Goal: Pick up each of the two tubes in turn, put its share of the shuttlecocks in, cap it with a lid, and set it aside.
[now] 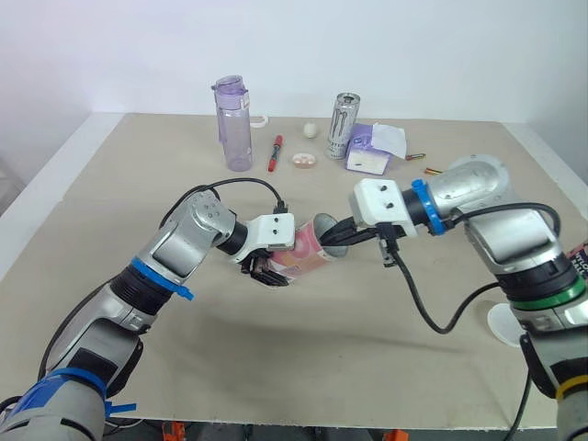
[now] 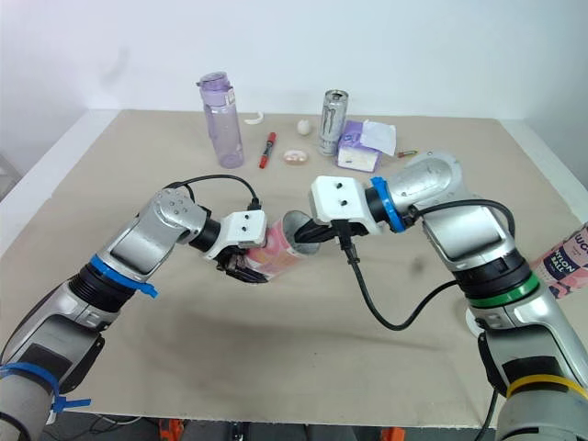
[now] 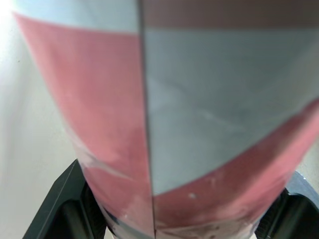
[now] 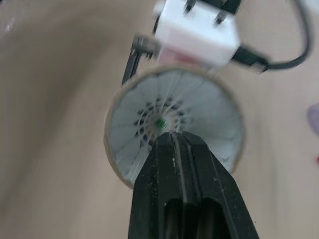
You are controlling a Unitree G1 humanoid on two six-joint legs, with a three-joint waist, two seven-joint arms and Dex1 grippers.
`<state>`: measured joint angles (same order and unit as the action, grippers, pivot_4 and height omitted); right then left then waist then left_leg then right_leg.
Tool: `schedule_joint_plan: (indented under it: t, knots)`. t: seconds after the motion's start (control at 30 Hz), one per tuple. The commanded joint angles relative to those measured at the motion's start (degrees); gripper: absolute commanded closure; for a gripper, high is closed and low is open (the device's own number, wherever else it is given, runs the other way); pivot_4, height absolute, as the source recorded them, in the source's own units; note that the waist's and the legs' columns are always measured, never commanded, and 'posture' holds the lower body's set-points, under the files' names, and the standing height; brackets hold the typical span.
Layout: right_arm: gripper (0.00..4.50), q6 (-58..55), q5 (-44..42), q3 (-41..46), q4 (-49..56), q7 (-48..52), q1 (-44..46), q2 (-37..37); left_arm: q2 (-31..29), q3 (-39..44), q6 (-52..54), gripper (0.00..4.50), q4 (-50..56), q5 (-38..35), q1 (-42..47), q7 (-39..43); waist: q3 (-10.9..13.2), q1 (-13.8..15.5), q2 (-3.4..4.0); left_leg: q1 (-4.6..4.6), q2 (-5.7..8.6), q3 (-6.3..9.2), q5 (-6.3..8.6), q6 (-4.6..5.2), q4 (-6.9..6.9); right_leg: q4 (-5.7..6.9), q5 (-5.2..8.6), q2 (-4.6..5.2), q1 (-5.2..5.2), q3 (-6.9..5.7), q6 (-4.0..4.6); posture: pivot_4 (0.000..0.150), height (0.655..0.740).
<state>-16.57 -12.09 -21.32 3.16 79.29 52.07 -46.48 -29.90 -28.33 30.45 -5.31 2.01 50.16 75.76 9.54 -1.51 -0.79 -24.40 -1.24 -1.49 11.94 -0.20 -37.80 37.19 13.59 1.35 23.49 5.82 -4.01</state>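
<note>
Between the matt black plastic fingers of your left pincer (image 1: 266,269), the tube (image 1: 301,254) reads as smooth printed card with a faint sheen and one lapped seam. Just ahead of your right pincer (image 4: 174,137), whose fingers are dull and finely speckled, the shuttlecock (image 4: 133,130) shows a matt white ribbed skirt. Beyond both pincers stand the can (image 1: 342,126), bright metal, and the bottle (image 1: 233,124), translucent plastic.

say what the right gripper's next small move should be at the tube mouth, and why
Likely ease the right gripper slightly deeper into the tube to seat the shuttlecock. Its shut fingers sit at the shuttlecock's centre, just inside the open mouth, which the left gripper holds facing it.
</note>
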Motion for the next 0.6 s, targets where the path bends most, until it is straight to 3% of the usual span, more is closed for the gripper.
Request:
schedule_joint_plan:
  t: [0.03, 0.27, 0.6]
  knots:
    - [4.44, 4.2, 7.0, -4.8, -5.4, 2.6, 5.5, 3.0, 0.5, -0.7, 0.3, 1.35, -0.1, 0.2, 0.6, -0.1, 0.0, 0.0, 0.0, 0.0, 0.0, -0.01, 0.0, 0.0, -0.01, 0.0, 0.0, 0.0, 0.0, 0.01, 0.0, 0.15, 0.74]
    - [4.44, 5.8, 14.8, -12.9, -13.1, 5.3, 10.7, 10.3, 0.8, -0.6, 0.4, 1.35, -0.5, 0.3, 0.4, -0.7, 0.0, 0.1, 0.0, 0.02, -0.03, 0.01, 0.0, 0.0, -0.09, 0.06, -0.04, -0.01, -0.03, -0.03, 0.07, 0.15, 0.74]
    - [4.44, 8.5, 19.1, -16.0, -21.1, 7.4, 13.8, 16.9, 1.2, -0.4, 1.0, 1.35, -0.4, 0.2, -0.3, -1.9, 0.0, -1.0, -0.02, 0.4, -0.36, -0.05, -0.1, 0.05, -0.27, 0.33, -0.3, -0.3, -0.15, -0.11, 0.43, 0.15, 0.74]
